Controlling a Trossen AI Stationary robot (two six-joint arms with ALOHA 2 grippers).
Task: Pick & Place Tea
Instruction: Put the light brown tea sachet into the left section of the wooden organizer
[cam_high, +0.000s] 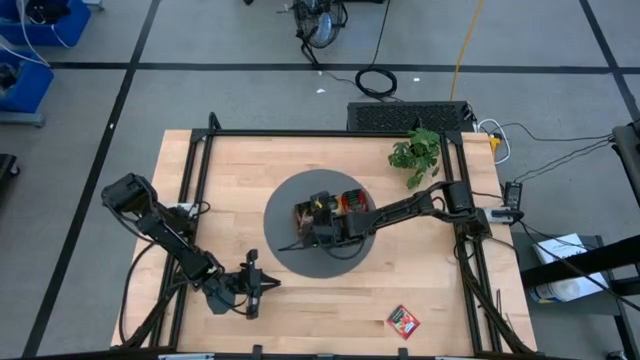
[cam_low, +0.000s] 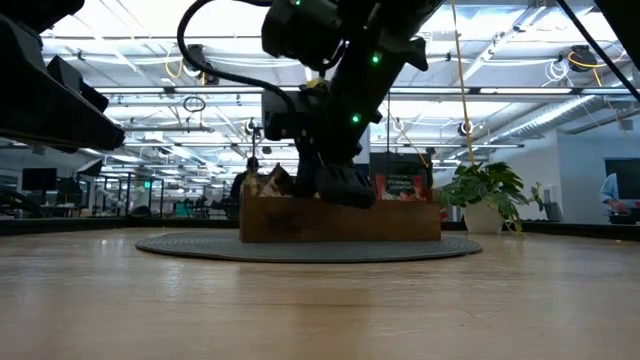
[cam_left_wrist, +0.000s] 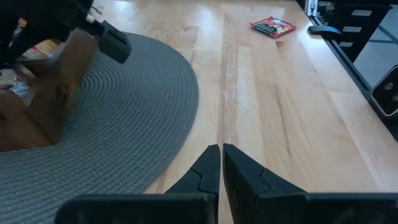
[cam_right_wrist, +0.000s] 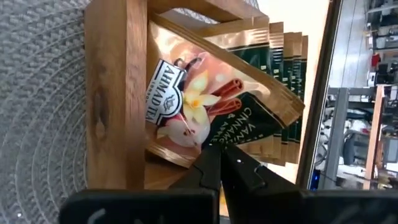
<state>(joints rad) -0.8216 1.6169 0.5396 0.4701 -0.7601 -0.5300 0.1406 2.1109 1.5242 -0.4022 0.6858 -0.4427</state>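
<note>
Several tea sachets (cam_right_wrist: 211, 102) stand on edge, packed one behind another in a compartment of the wooden tray (cam_high: 325, 215) at the table's middle. The front one is beige with a flower, cinnamon sticks and a dark green label. One red sachet (cam_high: 403, 321) lies flat alone near the table's near right edge.

The right pincer (cam_low: 335, 185) hangs over the near side of the wooden tray (cam_low: 340, 220), its fingers in plain view in front of the sachets (cam_low: 400, 187) standing inside. The tray sits on a round grey mat (cam_low: 310, 246) on the table (cam_low: 320, 300). Well off to one side of the pincer stands a potted plant (cam_low: 487, 195).
</note>
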